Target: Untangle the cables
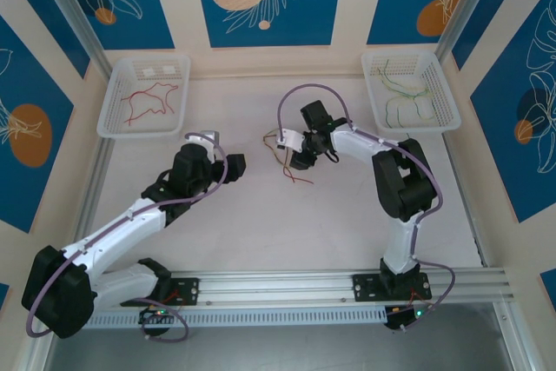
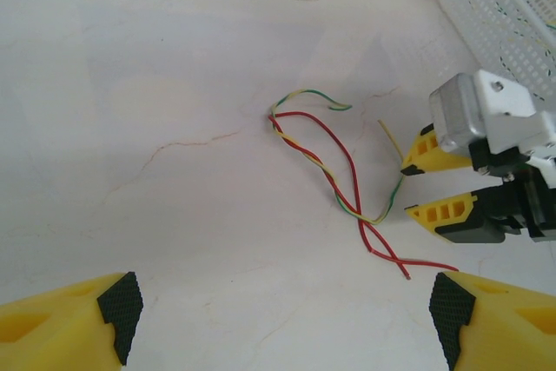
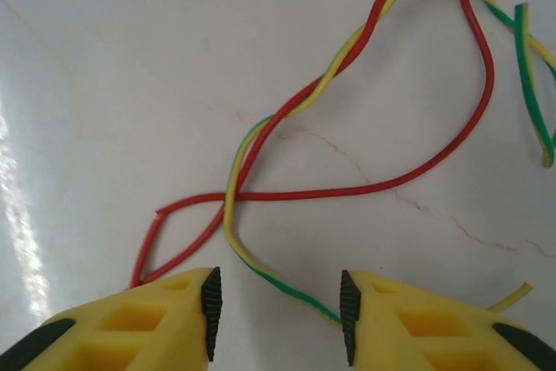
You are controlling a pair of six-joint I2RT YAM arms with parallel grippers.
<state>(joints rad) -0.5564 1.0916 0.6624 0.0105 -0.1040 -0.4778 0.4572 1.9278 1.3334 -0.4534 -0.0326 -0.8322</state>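
Top external: white table (image 1: 261,232), blue leaf-print walls (image 1: 291,15), twisted cables (image 1: 292,173); left tool (image 2: 287,306), right tool (image 3: 278,306), jaws apart.

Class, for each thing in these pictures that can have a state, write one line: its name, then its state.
Left claw, open, holding nothing.
Right claw, open, yellow-green wire running between its fingers.
Red wire, on the table, twisted with the yellow-green wire.
Left basket, holds red wires.
Right basket, holds green wires.
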